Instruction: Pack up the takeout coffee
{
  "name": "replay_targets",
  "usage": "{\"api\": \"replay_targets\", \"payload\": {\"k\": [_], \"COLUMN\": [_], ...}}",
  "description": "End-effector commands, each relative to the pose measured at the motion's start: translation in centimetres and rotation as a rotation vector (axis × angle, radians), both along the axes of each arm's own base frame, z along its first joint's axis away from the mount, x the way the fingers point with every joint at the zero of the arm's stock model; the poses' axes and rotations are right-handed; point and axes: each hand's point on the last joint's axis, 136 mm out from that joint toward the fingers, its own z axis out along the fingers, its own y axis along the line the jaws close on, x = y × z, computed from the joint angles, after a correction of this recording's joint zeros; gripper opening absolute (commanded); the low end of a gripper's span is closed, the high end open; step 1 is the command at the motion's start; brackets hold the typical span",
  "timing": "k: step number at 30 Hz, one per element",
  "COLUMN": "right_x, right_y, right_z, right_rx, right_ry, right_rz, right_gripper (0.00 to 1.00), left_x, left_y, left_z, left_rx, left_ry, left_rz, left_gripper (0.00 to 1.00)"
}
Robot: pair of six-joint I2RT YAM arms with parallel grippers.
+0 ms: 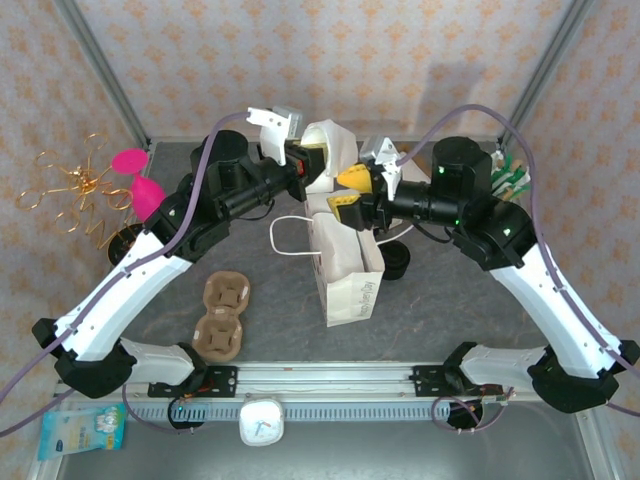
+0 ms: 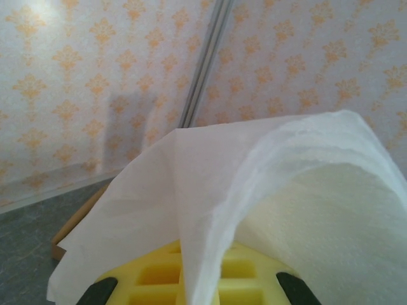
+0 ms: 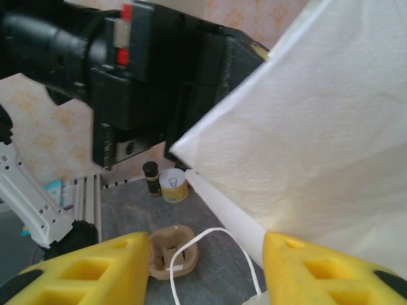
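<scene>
Side print on bag (image 1: 340,262): dark script, unreadable. Grip: left claw (image 1: 308,158) clamped on white tissue-like sheet above bag; right claw (image 1: 350,191) beside it, half open, empty. Can't tell where the coffee cup is; black round item (image 1: 397,262) on table near right claw.

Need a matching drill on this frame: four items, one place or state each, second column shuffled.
1. left gripper
2. right gripper
3. paper bag
4. cup carrier

A. jaws open
B. flat on the table, left of the bag
C. shut on a white tissue-like sheet above the bag
D. white, in the middle of the table

Pairs: 1-C, 2-A, 3-D, 4-B
</scene>
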Motion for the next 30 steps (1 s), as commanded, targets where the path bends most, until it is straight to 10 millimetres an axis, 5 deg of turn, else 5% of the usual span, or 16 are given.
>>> {"api": "replay_targets", "payload": {"k": [1,7,18,24,30], "right_x": [-2.5,-0.3,2.9,6.9,7.2], "right_y": [-1.8,-4.2,-6.2,-6.2,-4.4], "right_z": [2.8,1.9,2.6,1.6,1.2], "right_rx": [0.016,-0.055,-0.112,-0.173,-0.162], "right_ry": [-0.079,-0.093,-0.242,-0.281,-0.372], "right_rz": [0.041,-0.068,-0.125,-0.118,0.018], "right_gripper": [0.55,0.71,0.77,0.84,0.90], "left_x": [-0.4,-0.7,-1.9,-2.8,-3.6], "left_y": [0.3,0.4,0.2,0.1,0.1], "left_z": [2.1,1.6,0.9,-0.5,-1.0], "left_rx": [0.006,0.078,0.221,0.329,0.376], "left_ry": [-0.081,-0.093,-0.147,-0.145,-0.166], "left_rz": [-0.032,-0.057,-0.135,-0.195,-0.241], "left_gripper": [0.00,0.00,0.00,0.00,0.00]}}
